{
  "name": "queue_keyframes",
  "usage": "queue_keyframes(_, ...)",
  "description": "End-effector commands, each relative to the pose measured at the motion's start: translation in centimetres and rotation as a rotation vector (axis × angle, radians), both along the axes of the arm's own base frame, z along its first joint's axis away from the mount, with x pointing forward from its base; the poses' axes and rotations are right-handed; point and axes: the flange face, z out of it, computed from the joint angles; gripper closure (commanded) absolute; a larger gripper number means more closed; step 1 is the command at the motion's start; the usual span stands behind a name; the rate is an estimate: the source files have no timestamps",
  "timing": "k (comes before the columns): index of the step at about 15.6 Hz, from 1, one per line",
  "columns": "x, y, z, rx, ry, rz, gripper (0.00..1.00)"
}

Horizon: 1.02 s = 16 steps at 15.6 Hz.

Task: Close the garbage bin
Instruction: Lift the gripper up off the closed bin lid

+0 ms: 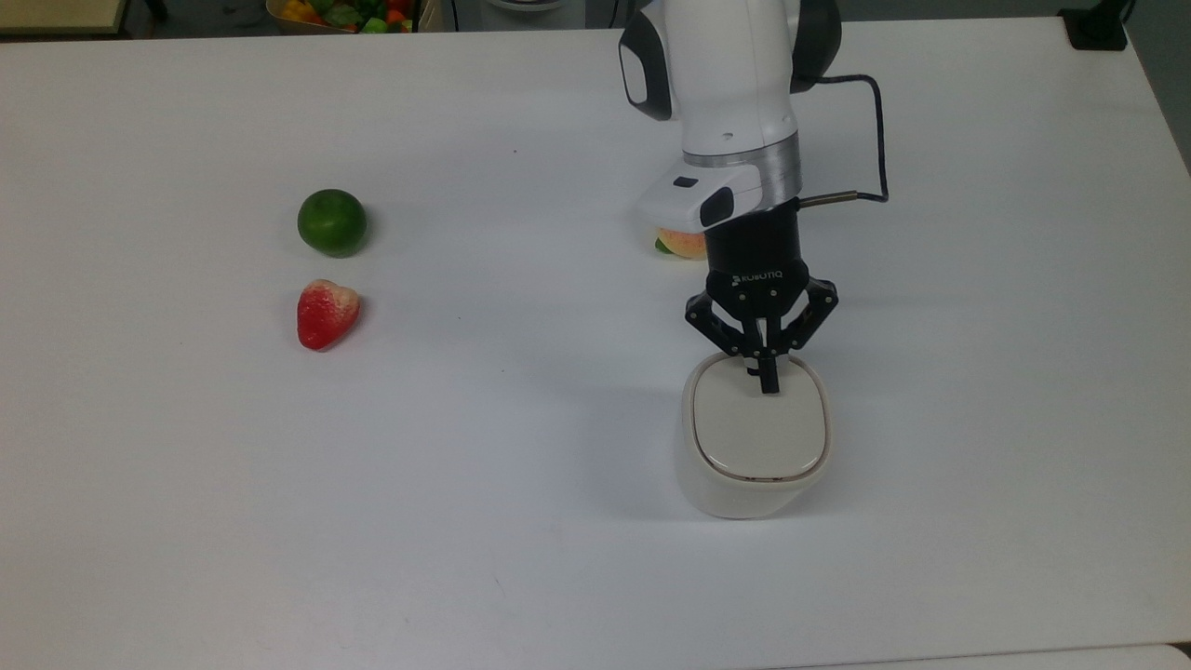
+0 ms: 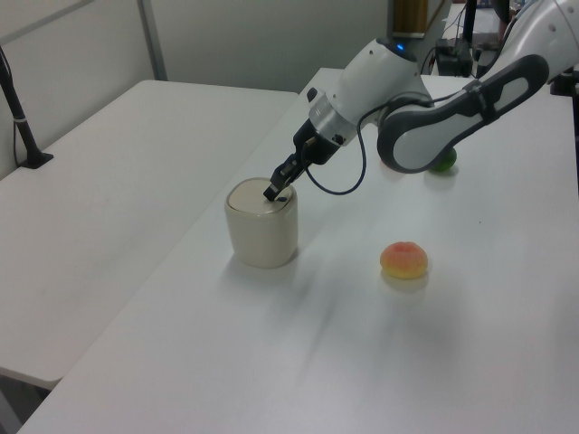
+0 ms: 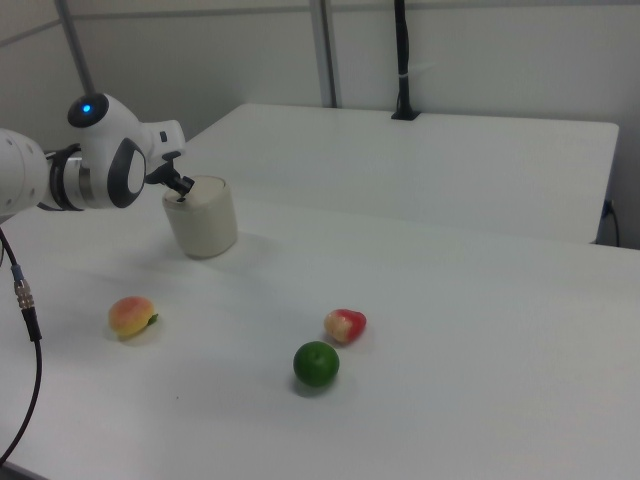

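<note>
The garbage bin [image 1: 752, 442] is smooth cream-white plastic, a rounded square in outline with softly curved walls; its flat lid [image 1: 760, 429] lies level inside the rim, ringed by a thin dark seam. It stands lower right of centre in the top view and left of centre in the left view [image 2: 261, 226], upright on the matte white table [image 1: 465, 521]. The black gripper [image 1: 767, 383] points down onto the lid's far edge with its fingers pressed together, tips touching the lid. A glossy green lime [image 1: 331, 222] and a red, heart-shaped strawberry [image 1: 326, 313] sit well apart from the bin at the top view's left; a rounded orange-pink peach [image 2: 403, 259] lies near the left view's centre. Pale partition walls and a black post [image 3: 401, 60] stand behind the table in the right view.
</note>
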Motion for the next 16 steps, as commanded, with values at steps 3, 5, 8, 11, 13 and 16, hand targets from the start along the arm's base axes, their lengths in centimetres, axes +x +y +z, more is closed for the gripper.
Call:
queue_keyframes(3,-2.4,-3.3,6.7,-0.063,0.106,-0.035,0.93)
queue_keyframes(5,-3.4,-4.1,8.4,-0.097,0.178,-0.044,0.78)
queue_keyframes(8,-5.1,-6.5,11.4,-0.091,0.275,-0.086,0.49)
queue_keyframes(11,-7.0,-10.1,15.0,-0.009,0.388,-0.142,0.08)
queue_keyframes(13,-9.0,-12.0,17.6,-0.019,0.440,-0.159,0.00)
queue_keyframes(16,-11.9,-14.5,21.1,-0.032,0.492,-0.185,0.00)
